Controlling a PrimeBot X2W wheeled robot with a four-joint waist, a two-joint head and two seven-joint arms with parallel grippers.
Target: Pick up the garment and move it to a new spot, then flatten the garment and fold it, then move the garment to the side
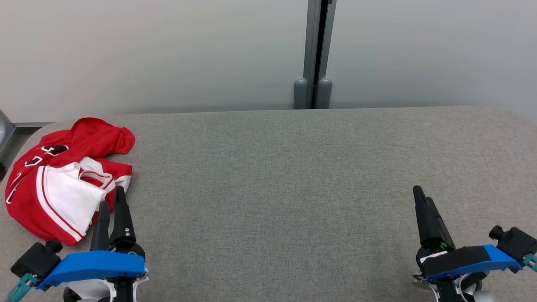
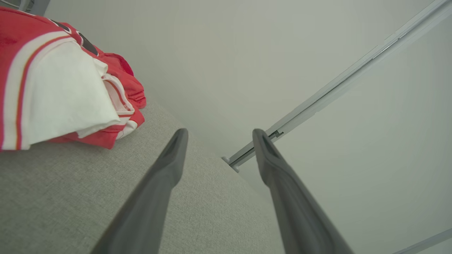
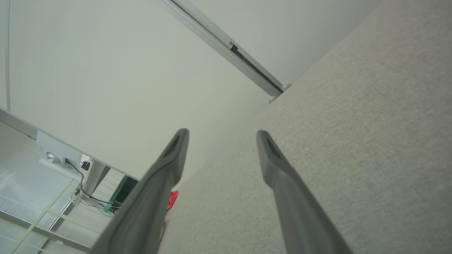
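Note:
The garment (image 1: 63, 176) is a crumpled red jersey with white panels, striped trim and black markings, lying at the table's far left edge. In the left wrist view the garment (image 2: 60, 81) fills the upper left. My left gripper (image 1: 112, 200) hovers just right of the garment's near hem, its fingers spread and empty; the left wrist view shows the left gripper (image 2: 219, 134) open above bare cloth. My right gripper (image 1: 421, 195) stands at the lower right, far from the garment. The right wrist view shows the right gripper (image 3: 221, 134) open and empty, with a red scrap of the garment (image 3: 172, 199) beyond.
A grey fabric-covered table (image 1: 293, 188) spans the head view, its far edge against a pale wall (image 1: 168, 54). A grey vertical post (image 1: 315, 54) with two rounded feet stands behind the table's middle. A grey metal corner (image 1: 6, 130) sits past the left edge.

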